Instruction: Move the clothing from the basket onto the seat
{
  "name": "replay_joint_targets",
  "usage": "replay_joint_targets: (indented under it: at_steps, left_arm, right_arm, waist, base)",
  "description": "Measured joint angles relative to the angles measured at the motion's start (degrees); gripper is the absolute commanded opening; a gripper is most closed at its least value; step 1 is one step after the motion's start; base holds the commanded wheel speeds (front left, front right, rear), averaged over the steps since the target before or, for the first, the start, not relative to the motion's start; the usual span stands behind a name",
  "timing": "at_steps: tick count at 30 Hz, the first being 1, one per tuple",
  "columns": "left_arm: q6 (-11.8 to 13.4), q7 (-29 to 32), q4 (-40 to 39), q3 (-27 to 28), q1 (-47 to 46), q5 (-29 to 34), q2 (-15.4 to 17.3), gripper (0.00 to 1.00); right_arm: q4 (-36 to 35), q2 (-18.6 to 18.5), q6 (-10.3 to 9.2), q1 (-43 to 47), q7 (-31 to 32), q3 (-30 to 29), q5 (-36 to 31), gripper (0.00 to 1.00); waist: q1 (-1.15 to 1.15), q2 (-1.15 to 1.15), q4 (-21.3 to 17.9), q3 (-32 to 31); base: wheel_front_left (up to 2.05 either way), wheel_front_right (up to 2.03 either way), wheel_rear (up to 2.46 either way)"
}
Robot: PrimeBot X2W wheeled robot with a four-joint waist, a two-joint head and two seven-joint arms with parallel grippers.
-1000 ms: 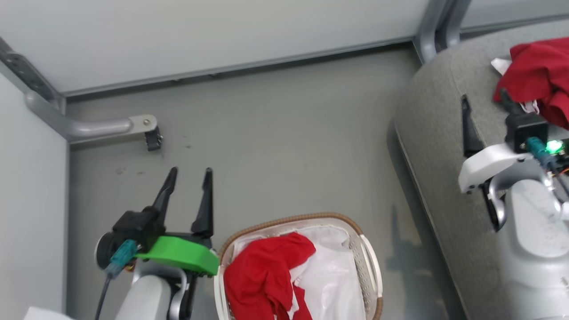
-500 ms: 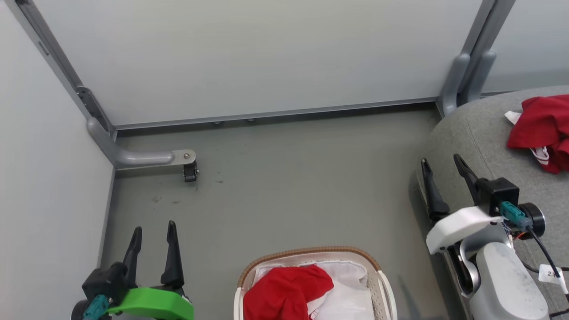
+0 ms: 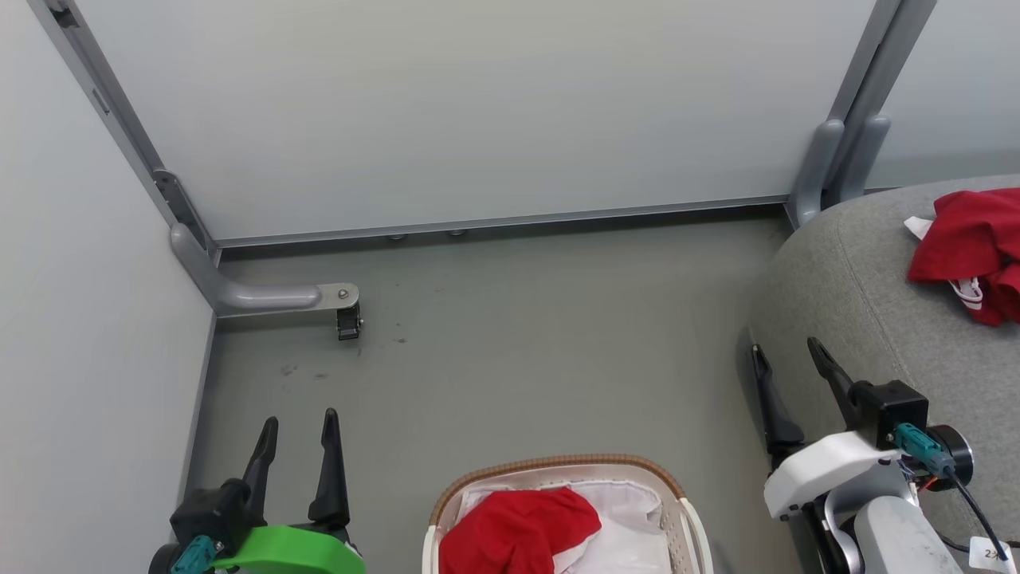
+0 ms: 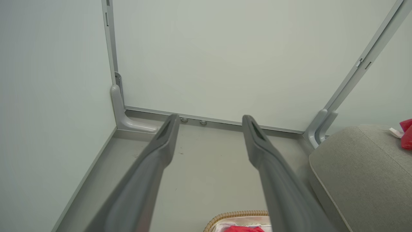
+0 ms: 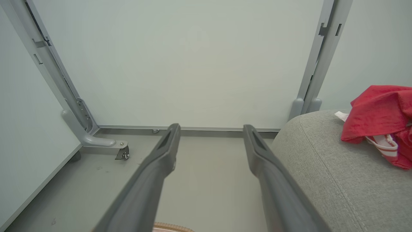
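Left end effector (image 3: 299, 420), right end effector (image 3: 784, 347): both open, empty. Risk: liner (image 3: 629, 516) snags with clothing (image 3: 518, 530), lower centre, tipping basket (image 3: 558, 463).

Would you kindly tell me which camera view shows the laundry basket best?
The head view: the basket shows its woven rim, liner and red clothing inside. The left wrist view catches a rim sliver; the right likewise.

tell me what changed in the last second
The right claw drew back from the red garment on the seat, open and empty; the head view also shifted. The left claw stays open, and the other red garment still lies in the basket.
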Motion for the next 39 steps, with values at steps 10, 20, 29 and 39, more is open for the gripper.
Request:
replay_joint_targets:
  at_steps: [10,20,29,39]
  left_arm:
    - [0.00,0.00,0.13,-0.20,0.00,0.13,0.00,1.00]
    - [-0.07,0.00,0.25,-0.36,0.00,0.16,0.00,1.00]
    - [-0.16,0.00,0.34,-0.47,0.00,0.35,0.00,1.00]
    - [-0.57,0.00,1.22,-2.38,-0.37,1.93,-0.01,1.00]
  right_arm:
    - [0.27,0.00,0.00,0.92,0.00,0.88,0.89,1.00]
    - [0.67,0.00,0.00,0.92,0.00,0.56,0.88,1.00]
    - [0.76,0.00,0.00,0.92,0.00,0.20,0.93,1.00]
    - [0.46,0.01,0.00,0.81,0.00,-1.08,0.83,1.00]
  waist:
    - [0.00,0.00,-0.46,-0.07]
    - [0.00,0.00,-0.49,-0.01]
    - [0.00,0.00,-0.49,0.03]
    - [0.00,0.00,-0.71,1.05]
  base:
    - [0.00,0.00,0.00]
    - [0.00,0.00,0.00]
    - [0.00,0.00,0.00]
    - [0.00,0.00,0.00]
